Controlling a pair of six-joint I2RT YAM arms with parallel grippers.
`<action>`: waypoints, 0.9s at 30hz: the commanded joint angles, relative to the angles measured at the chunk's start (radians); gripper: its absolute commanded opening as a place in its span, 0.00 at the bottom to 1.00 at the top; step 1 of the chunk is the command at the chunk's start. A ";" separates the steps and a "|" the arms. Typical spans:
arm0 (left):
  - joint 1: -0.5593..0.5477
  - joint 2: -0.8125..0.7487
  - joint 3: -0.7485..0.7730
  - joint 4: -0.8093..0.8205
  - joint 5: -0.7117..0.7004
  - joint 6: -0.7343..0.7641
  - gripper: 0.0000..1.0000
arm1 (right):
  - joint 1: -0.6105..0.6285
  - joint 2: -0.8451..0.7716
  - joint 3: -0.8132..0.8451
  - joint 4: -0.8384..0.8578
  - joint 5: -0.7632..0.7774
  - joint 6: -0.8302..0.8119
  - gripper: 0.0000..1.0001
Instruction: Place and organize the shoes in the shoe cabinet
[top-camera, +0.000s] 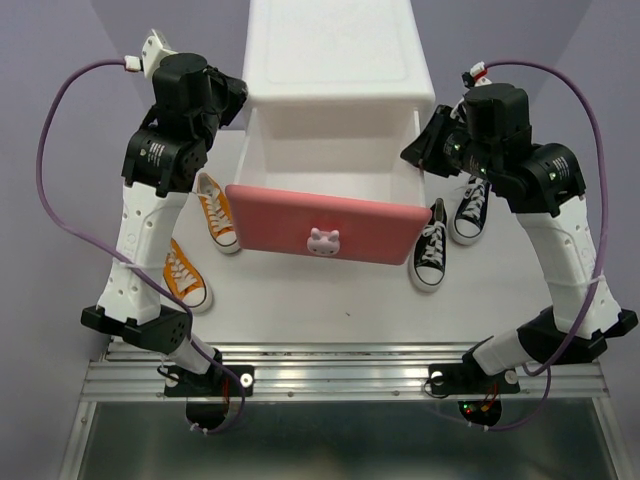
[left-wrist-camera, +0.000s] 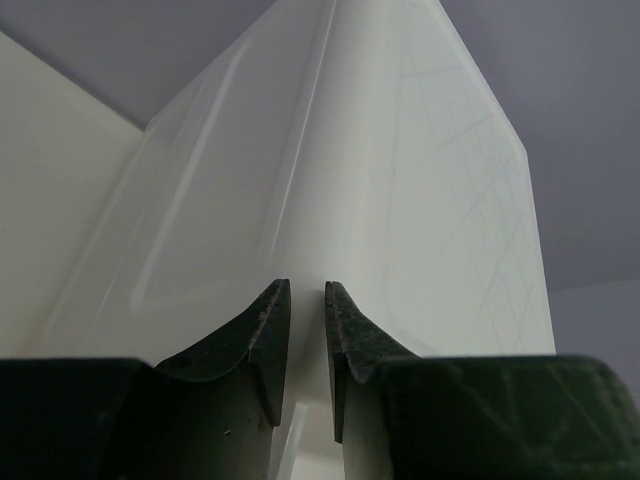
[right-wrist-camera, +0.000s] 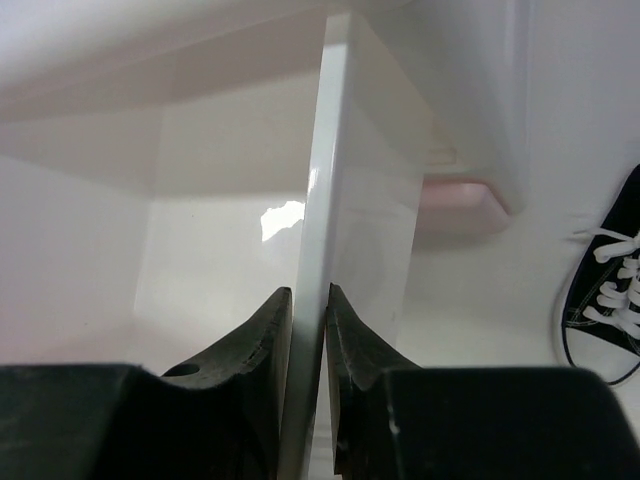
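Note:
The white shoe cabinet (top-camera: 335, 50) stands at the back middle, its upper drawer pulled out, with the pink front (top-camera: 320, 225) and bunny knob (top-camera: 323, 241) toward me. The drawer looks empty. My left gripper (top-camera: 238, 108) is at the cabinet's front left corner; in the left wrist view the gripper (left-wrist-camera: 307, 290) is nearly shut, with a white cabinet edge (left-wrist-camera: 320, 150) between the jaws. My right gripper (top-camera: 420, 145), seen in its wrist view (right-wrist-camera: 310, 292), is shut on the drawer's right wall (right-wrist-camera: 325, 150). Two orange shoes (top-camera: 216, 212) (top-camera: 184, 274) lie left. Two black shoes (top-camera: 430, 246) (top-camera: 470, 208) lie right.
One black shoe (right-wrist-camera: 605, 290) shows at the right edge of the right wrist view, beside the pale pink lower drawer front (right-wrist-camera: 465, 195). The white table (top-camera: 330, 300) runs to a metal rail (top-camera: 340, 375) at the near edge. Purple cables loop off both arms.

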 joint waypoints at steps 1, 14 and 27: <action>-0.048 0.033 0.004 -0.102 0.163 0.022 0.30 | 0.035 -0.038 0.018 -0.056 -0.137 -0.087 0.01; -0.046 0.081 0.070 -0.090 0.206 0.053 0.54 | 0.035 0.075 0.194 0.091 -0.020 -0.272 0.09; -0.046 -0.252 -0.291 -0.058 0.232 -0.044 0.61 | 0.035 0.045 0.051 0.316 -0.157 -0.168 0.89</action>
